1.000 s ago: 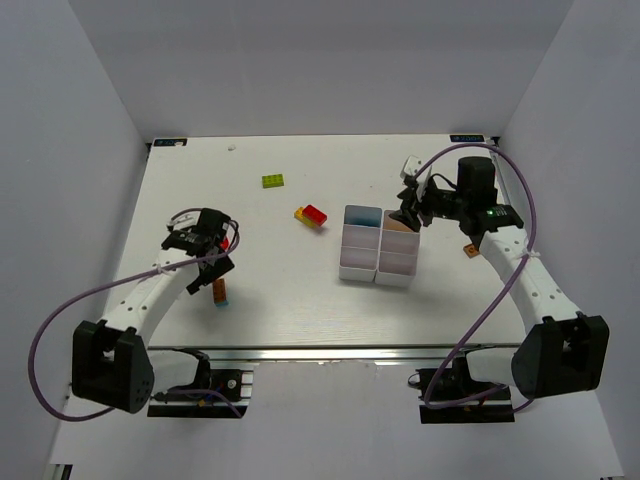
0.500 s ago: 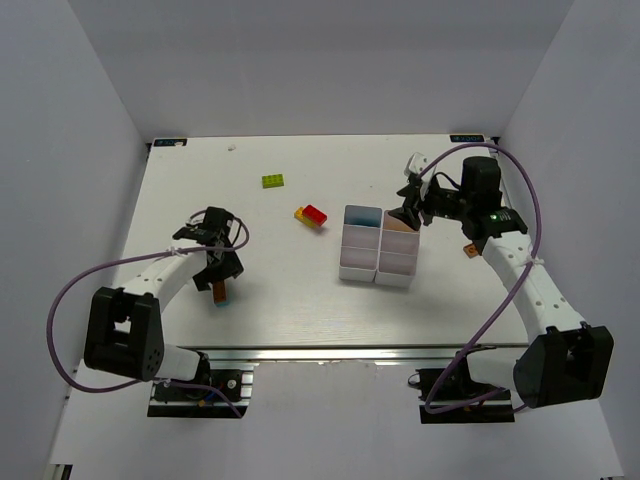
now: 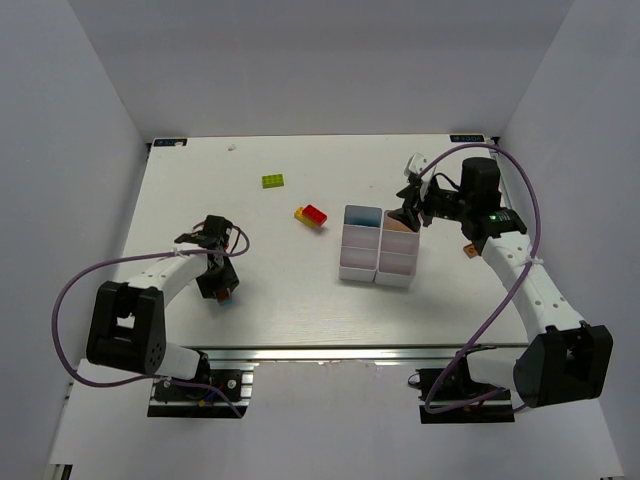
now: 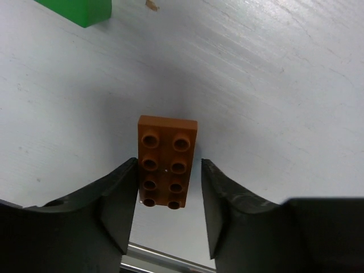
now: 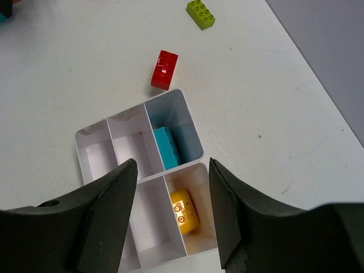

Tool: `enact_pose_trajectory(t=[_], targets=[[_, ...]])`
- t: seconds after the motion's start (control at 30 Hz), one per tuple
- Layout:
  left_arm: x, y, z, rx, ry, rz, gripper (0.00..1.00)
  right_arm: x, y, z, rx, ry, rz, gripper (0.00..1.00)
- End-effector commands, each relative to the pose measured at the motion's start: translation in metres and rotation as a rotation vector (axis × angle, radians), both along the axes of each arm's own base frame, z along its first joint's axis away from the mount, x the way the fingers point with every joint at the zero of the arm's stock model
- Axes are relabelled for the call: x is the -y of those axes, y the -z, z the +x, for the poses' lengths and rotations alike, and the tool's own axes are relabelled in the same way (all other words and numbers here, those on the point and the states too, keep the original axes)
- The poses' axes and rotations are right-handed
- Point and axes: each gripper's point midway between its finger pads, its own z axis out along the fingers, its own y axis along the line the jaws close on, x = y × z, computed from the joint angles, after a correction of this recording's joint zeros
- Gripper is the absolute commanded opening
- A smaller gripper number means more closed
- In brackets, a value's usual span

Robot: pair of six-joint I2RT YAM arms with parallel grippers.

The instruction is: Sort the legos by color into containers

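The left gripper (image 4: 169, 181) is down at the table (image 4: 273, 85), near-left, its 2 fingers close on either side of an orange lego (image 4: 168, 151) lying flat. Whether they press it I cannot tell. A green lego (image 4: 79, 8) lies just beyond it. The right gripper (image 5: 170, 170) hangs open and empty over the far end of the containers (image 5: 94, 156). Of the 6 bins, the far-left holds a cyan lego (image 5: 166, 148) and the far-right a yellow lego (image 5: 183, 211). A red lego (image 5: 164, 69) lies just left of the block, with a lime lego (image 5: 201, 13) farther left and far.
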Motion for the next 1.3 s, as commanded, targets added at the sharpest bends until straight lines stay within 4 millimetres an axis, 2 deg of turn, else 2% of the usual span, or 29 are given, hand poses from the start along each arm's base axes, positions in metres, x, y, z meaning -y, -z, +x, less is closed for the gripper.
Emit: enact_pose_trajectory(t=[0.0,0.17,0.2,0.3,0.4,0.43,0.47,0.53,0.57,0.63,0.7,0.8,0.83,0.9,0.93,1.03,1.1,1.27], targets=[[0.002,-0.007,0.012,0.043,0.003,-0.015,0.55,-0.004,-0.009,0.000,0.037,-0.020,0.018,0.59],[0.005,-0.018,0.019,0.066,0.006,-0.029,0.31,-0.005,-0.009,-0.002,0.029,-0.025,0.021,0.59],[0.007,-0.025,0.024,0.092,0.005,-0.036,0.24,-0.005,-0.008,-0.002,0.026,-0.026,0.021,0.59],[0.017,-0.044,0.035,0.142,0.020,-0.089,0.12,-0.010,-0.007,-0.008,0.004,-0.056,0.030,0.61],[0.042,-0.075,0.049,0.241,0.059,-0.225,0.08,-0.020,-0.002,-0.018,-0.068,-0.084,0.043,0.67],[0.052,-0.093,0.059,0.325,0.078,-0.283,0.08,-0.026,0.002,-0.020,-0.107,-0.093,0.054,0.69],[0.076,-0.106,0.058,0.349,0.135,-0.417,0.07,-0.035,0.001,-0.028,-0.184,-0.097,0.093,0.70],[0.101,-0.131,0.069,0.464,0.178,-0.567,0.04,-0.049,0.003,-0.036,-0.315,-0.110,0.155,0.73],[0.120,-0.151,0.063,0.505,0.237,-0.685,0.03,-0.060,0.000,-0.046,-0.455,-0.099,0.216,0.73],[0.139,-0.171,0.066,0.607,0.271,-0.815,0.01,-0.073,-0.007,-0.050,-0.585,-0.104,0.308,0.74],[0.156,-0.194,0.056,0.652,0.311,-0.954,0.01,-0.086,-0.023,-0.055,-0.741,-0.105,0.442,0.76],[0.181,-0.222,0.047,0.742,0.382,-1.094,0.00,-0.105,-0.033,-0.065,-0.919,-0.140,0.496,0.76],[0.195,-0.236,0.042,0.784,0.444,-1.140,0.00,-0.112,-0.040,-0.061,-0.930,-0.153,0.508,0.76],[0.212,-0.238,0.036,0.773,0.485,-1.187,0.00,-0.124,-0.049,-0.066,-1.018,-0.167,0.538,0.76],[0.225,-0.242,0.029,0.774,0.528,-1.208,0.00,-0.129,-0.055,-0.063,-1.005,-0.185,0.558,0.76],[0.245,-0.248,0.023,0.777,0.579,-1.255,0.00,-0.144,-0.060,-0.065,-1.038,-0.208,0.556,0.76],[0.251,-0.254,0.022,0.793,0.596,-1.283,0.00,-0.150,-0.056,-0.067,-1.048,-0.204,0.544,0.76],[0.252,-0.262,0.025,0.826,0.596,-1.289,0.00,-0.148,-0.049,-0.072,-1.061,-0.206,0.527,0.76]])
